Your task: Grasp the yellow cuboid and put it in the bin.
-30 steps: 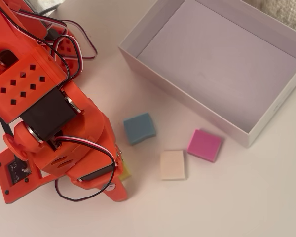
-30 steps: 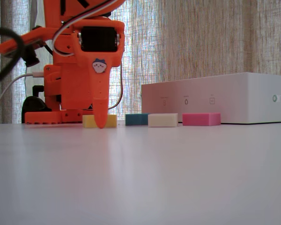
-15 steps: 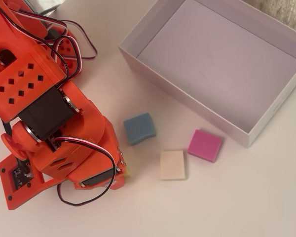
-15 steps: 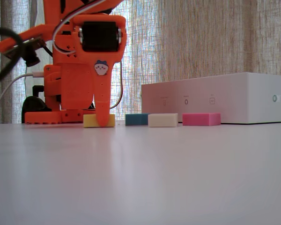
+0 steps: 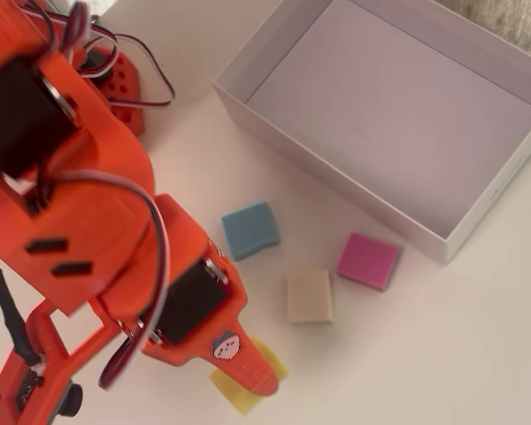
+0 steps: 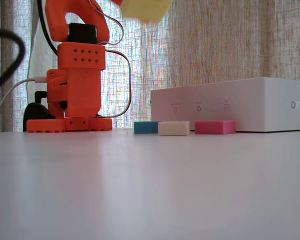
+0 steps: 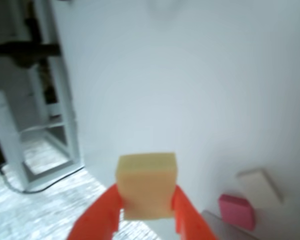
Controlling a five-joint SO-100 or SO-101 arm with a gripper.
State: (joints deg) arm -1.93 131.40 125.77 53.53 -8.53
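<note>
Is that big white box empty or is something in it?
Empty: the overhead view shows the box with a bare floor, all blocks outside.

Arm (image 5: 88, 221) was bright orange printed plastic throughout, with black servo blocks set into the joints. Thin red, black and white wire bundles looped between segments in the overhead view. Gripper (image 5: 257, 376) had orange tapered fingers (image 7: 97, 217), plus a small round cartoon-face sticker (image 5: 225, 348) near the finger root. Base (image 6: 79, 82) in the fixed view was a blocky orange housing with a grid of small holes and a flat flange foot; a white cable (image 6: 15, 95) and a thick black cable (image 6: 12, 47) ran off at its left.
</note>
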